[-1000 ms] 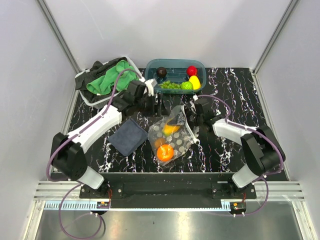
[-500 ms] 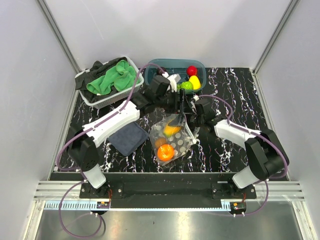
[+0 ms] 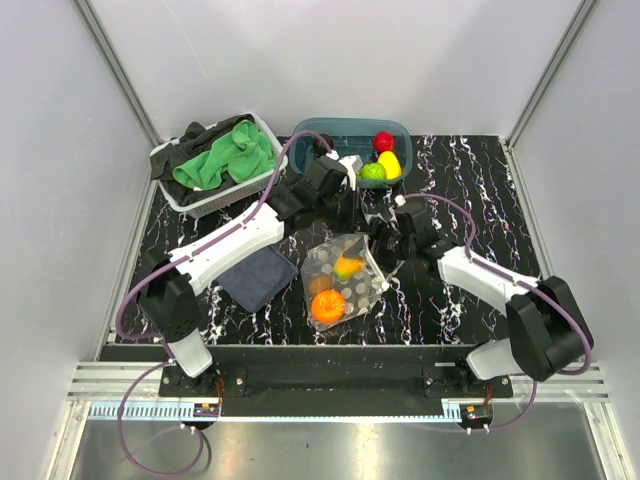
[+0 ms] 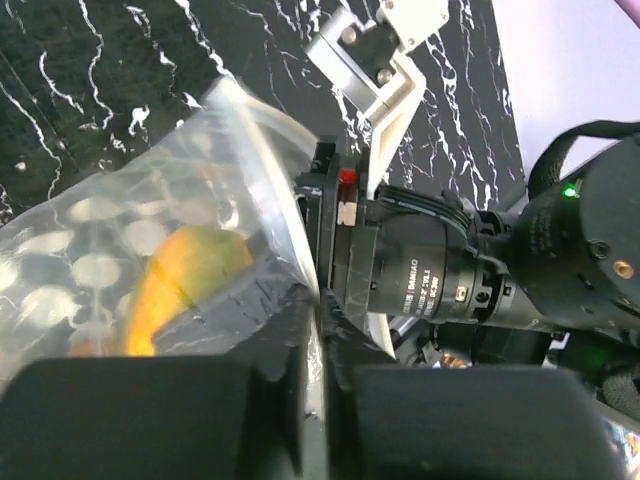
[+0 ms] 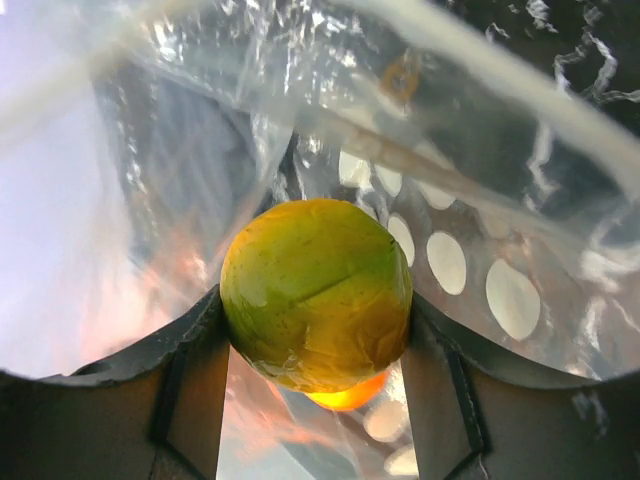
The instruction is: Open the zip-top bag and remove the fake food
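- The bag [image 3: 352, 288] lies mid-table [image 3: 470, 190], its long axis running near-left to far-right, with the orange [image 3: 328, 306] at the near end and the mouth at the far right.
- The right claw [image 3: 384, 243] has pushed into the mouth and now clamps the mango [image 5: 315, 290], so it looks ready to be pulled out.
- The left claw [image 4: 321, 340] has swung across and pinches the bag's rim shut between its fingers.

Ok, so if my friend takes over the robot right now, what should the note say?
Left gripper: shut on the rim of the zip-top bag, holding it open.
Right gripper: inside the bag, shut on the yellow-green fruit.
Done: bag open; a red piece, a yellow piece and a lime lie in the teal tub.
Left: lift this fruit out, then the orange in the bag.
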